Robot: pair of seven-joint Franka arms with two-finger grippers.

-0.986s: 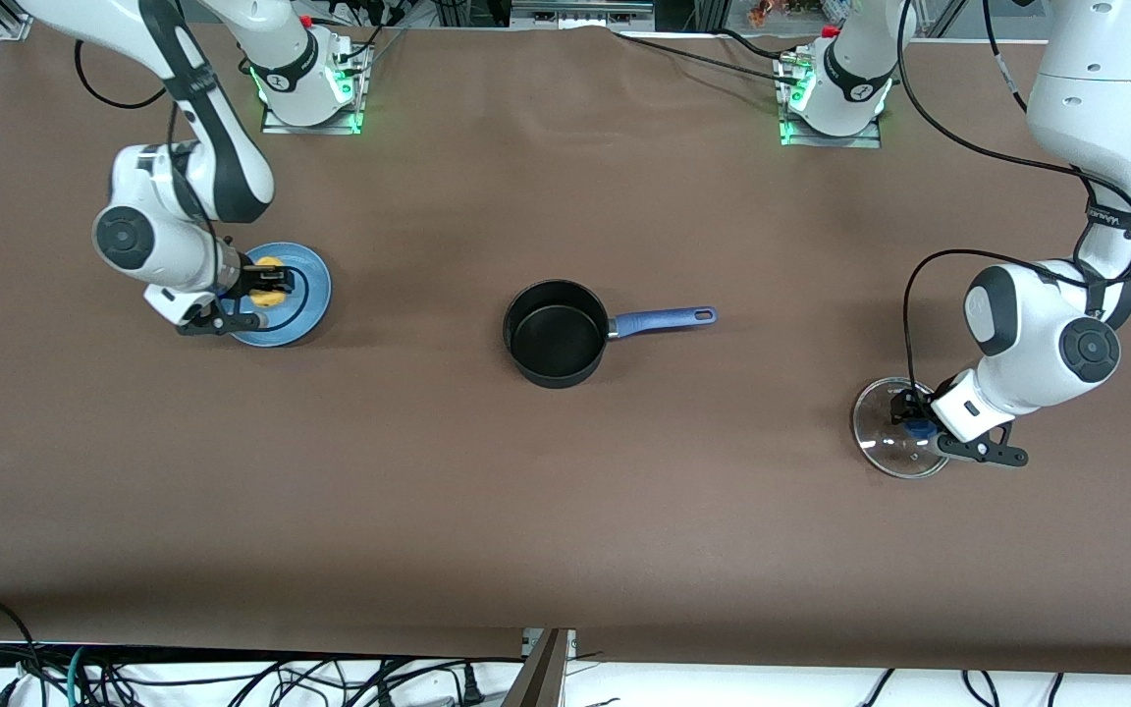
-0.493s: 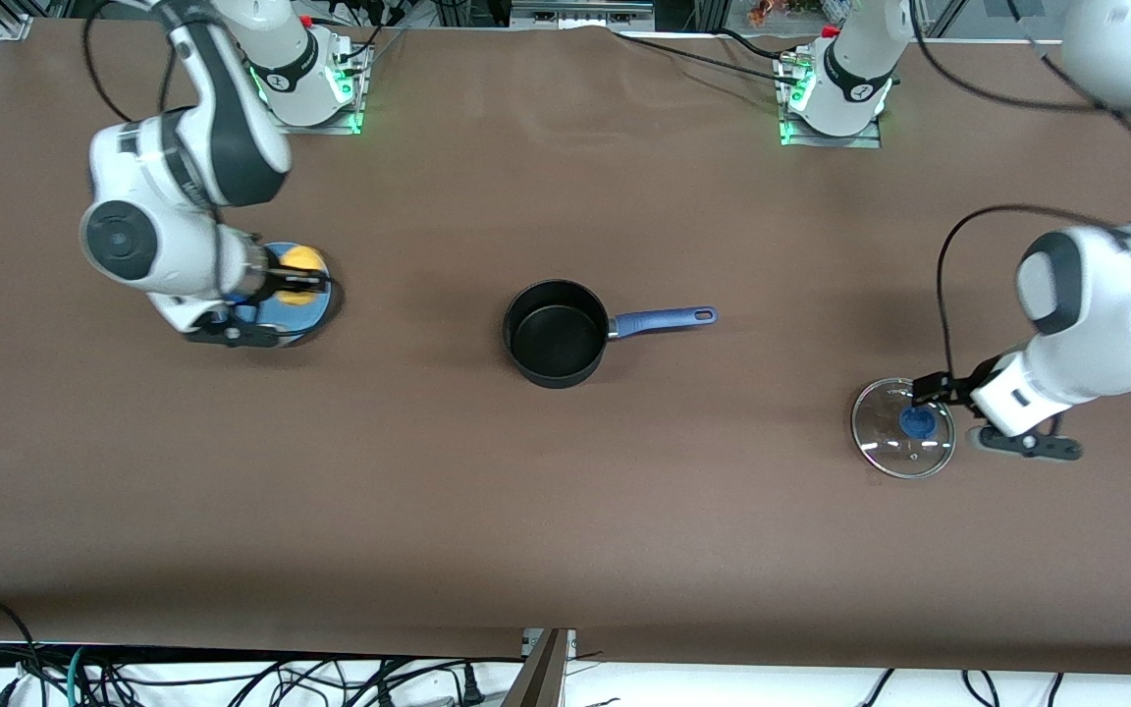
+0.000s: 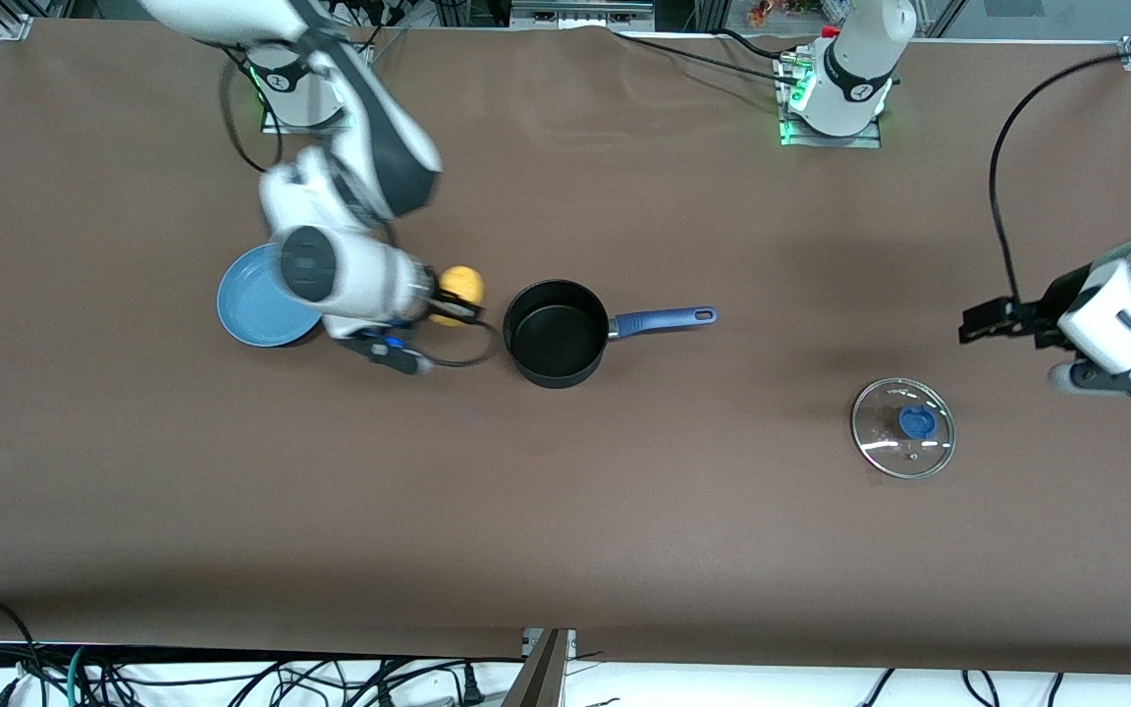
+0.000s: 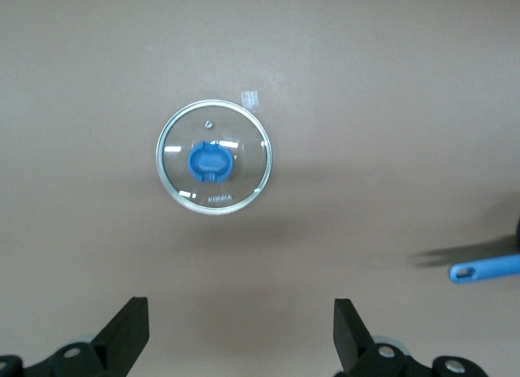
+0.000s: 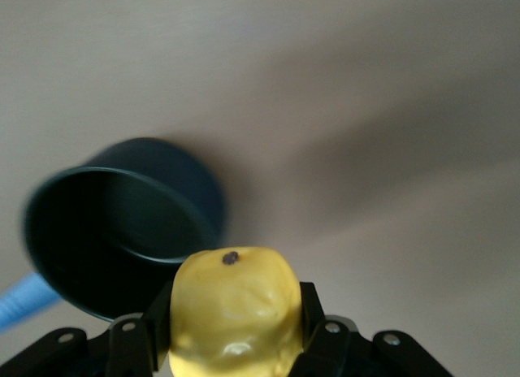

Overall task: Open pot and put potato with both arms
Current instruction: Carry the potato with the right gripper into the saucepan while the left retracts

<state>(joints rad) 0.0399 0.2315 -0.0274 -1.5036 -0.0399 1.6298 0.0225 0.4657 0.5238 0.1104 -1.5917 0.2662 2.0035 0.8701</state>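
Observation:
The black pot (image 3: pixel 556 334) with its long blue handle (image 3: pixel 664 319) stands open mid-table and is empty; it also shows in the right wrist view (image 5: pixel 106 223). My right gripper (image 3: pixel 456 299) is shut on the yellow potato (image 3: pixel 459 288) and holds it above the table between the blue plate and the pot. The potato shows low in the right wrist view (image 5: pixel 236 312). My left gripper (image 3: pixel 980 322) is open and empty, up in the air above the table near the glass lid (image 3: pixel 903 428), which lies flat on the table and shows in the left wrist view (image 4: pixel 214 156).
The flat blue plate (image 3: pixel 249 299) lies bare toward the right arm's end, partly under the right arm's wrist. The tip of the pot's handle (image 4: pixel 486 269) shows at the edge of the left wrist view. Cables hang along the table's near edge.
My right gripper lifted the potato off the blue plate and carried it toward the pot. My left gripper let go of the lid's knob, rose and drew away toward its own end.

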